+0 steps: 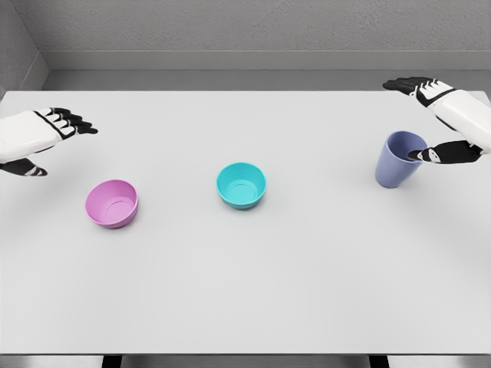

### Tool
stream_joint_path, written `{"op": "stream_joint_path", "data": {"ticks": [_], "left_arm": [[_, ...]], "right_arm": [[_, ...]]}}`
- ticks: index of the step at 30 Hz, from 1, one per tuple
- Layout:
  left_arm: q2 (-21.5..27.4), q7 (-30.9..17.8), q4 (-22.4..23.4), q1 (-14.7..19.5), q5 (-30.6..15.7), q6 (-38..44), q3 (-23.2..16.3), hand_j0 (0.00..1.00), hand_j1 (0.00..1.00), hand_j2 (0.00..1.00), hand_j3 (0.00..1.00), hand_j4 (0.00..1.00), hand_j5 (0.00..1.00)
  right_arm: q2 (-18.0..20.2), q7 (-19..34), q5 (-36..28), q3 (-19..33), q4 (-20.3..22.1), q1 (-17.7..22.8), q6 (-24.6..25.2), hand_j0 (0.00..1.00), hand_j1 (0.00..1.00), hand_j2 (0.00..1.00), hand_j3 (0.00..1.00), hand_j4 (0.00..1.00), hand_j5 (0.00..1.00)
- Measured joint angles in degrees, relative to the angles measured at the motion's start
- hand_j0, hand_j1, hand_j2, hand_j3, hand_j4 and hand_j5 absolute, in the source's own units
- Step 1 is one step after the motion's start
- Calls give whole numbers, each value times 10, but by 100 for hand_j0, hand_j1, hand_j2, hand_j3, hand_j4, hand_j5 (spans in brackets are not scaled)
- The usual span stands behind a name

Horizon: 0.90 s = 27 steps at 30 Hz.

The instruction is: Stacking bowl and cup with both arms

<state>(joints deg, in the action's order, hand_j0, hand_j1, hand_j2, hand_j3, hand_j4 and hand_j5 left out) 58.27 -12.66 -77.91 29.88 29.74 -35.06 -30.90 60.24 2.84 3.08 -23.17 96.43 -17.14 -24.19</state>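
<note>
Teal bowl (242, 185) near the middle of the white table (245, 291), upright, round, smooth plastic look, rim lighter than the inside, nothing in it. Pink bowl (112, 203) well to the left of the teal bowl and slightly nearer the front edge, same shape, also upright and holding nothing. Purple-blue cup (397, 159) well to the right of the teal bowl and a little farther back, taller and narrower than the bowls, standing upright, mouth up, nothing visible inside.

Right hand (439, 119) beside and above the cup, far right of the teal bowl: white forearm coming in from the right edge, black fingers stretched out flat over the table behind the cup, thumb (437, 154) reaching down to the cup's rim. Spread wide, not closed around the cup; whether the thumb actually touches the rim cannot be told.

Left hand (42, 134) far left of the teal bowl, above and behind the pink bowl and apart from it, fingers extended and relaxed, gripping nothing, thumb hanging lower.
</note>
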Motion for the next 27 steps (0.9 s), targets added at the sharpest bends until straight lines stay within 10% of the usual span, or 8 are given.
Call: {"op": "stream_joint_path", "data": {"ticks": [27], "left_arm": [[-18,-66,-32,-5,-5,0,-52,100,100,100,100,100,100]], "right_arm": [[19,7,0,2,16,-10,-4,100,100,100,100,100,100]]}}
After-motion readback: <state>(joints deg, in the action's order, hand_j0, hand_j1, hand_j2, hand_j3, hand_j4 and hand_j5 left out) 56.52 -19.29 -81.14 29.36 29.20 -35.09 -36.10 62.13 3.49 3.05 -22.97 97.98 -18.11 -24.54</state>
